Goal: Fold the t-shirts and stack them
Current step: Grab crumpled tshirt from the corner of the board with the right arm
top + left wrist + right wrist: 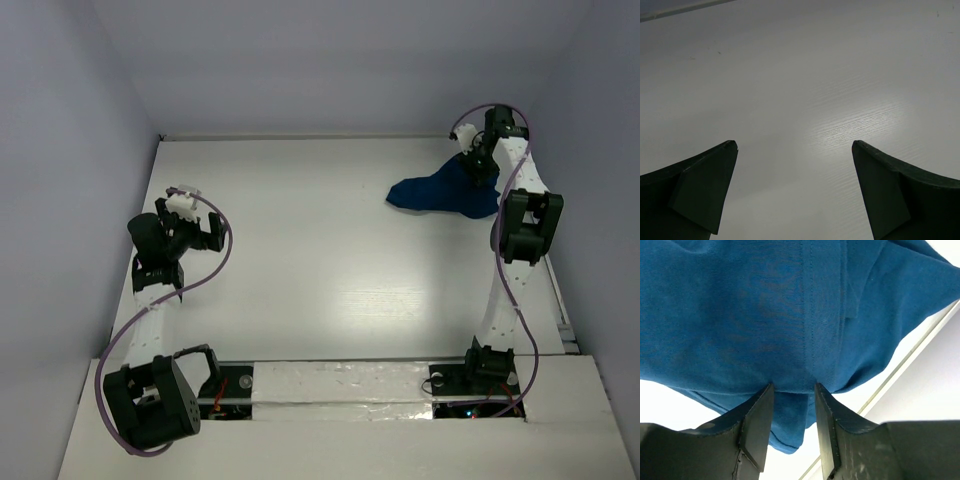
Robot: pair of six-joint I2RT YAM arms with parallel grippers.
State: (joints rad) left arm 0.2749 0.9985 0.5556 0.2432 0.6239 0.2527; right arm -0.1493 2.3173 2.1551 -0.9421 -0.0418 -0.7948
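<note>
T-shirt (790,315) cloth between right end effector (793,386) fingers (757,425), wrist view only

White arms (497,300) carry black joints, purple cables (229,240), dark end effectors (795,145).

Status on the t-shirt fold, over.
Left gripper open over table. Right gripper straddling a t-shirt fold, grip unconfirmed. Shirt crumpled far right, unfolded. No obstruction seen.

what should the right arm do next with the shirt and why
Probably close the right gripper on the t-shirt: its jaws straddle a fold of the crumpled cloth with a gap left, so it likely isn't pinched yet.
</note>
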